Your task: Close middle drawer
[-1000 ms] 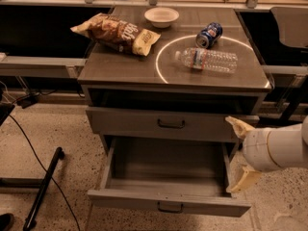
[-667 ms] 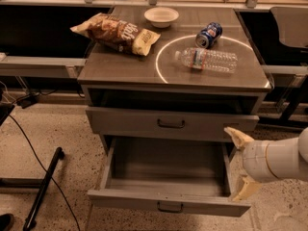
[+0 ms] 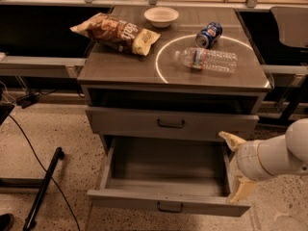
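The arm is a thick, smooth white tube with a rounded, glossy shell, coming in from the right edge of the view. A thin dark seam rings it where the tube meets a bulbous white wrist. The gripper, just by the right front corner of the open middle drawer, has two pale cream, wedge-shaped fingers set well apart, one above the wrist and one below.
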`<state>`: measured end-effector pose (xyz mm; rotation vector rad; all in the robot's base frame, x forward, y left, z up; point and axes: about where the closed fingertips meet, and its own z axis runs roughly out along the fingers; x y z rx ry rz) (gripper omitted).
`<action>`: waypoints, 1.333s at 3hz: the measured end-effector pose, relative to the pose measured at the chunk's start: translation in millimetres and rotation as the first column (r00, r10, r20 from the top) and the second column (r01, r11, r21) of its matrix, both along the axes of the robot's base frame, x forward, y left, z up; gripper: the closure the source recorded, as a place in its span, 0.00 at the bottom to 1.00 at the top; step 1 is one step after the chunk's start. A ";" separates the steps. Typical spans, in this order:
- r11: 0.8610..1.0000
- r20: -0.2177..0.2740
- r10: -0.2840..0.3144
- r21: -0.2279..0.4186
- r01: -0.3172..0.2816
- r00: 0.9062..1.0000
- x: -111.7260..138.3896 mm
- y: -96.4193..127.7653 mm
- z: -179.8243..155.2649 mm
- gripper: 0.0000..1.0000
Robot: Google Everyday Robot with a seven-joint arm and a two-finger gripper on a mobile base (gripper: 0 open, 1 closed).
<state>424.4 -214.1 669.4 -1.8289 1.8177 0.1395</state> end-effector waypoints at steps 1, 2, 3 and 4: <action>0.999 -0.139 -0.012 0.039 0.017 0.990 -23.6 -0.6 -49.6 0.00; 0.998 -0.183 -0.022 0.052 0.032 0.983 -47.5 1.3 -81.0 0.00; 0.992 -0.161 0.004 0.122 0.016 0.987 -58.9 7.0 -93.2 0.00; 0.993 -0.144 0.028 0.116 -0.012 0.989 -61.0 5.6 -94.2 0.00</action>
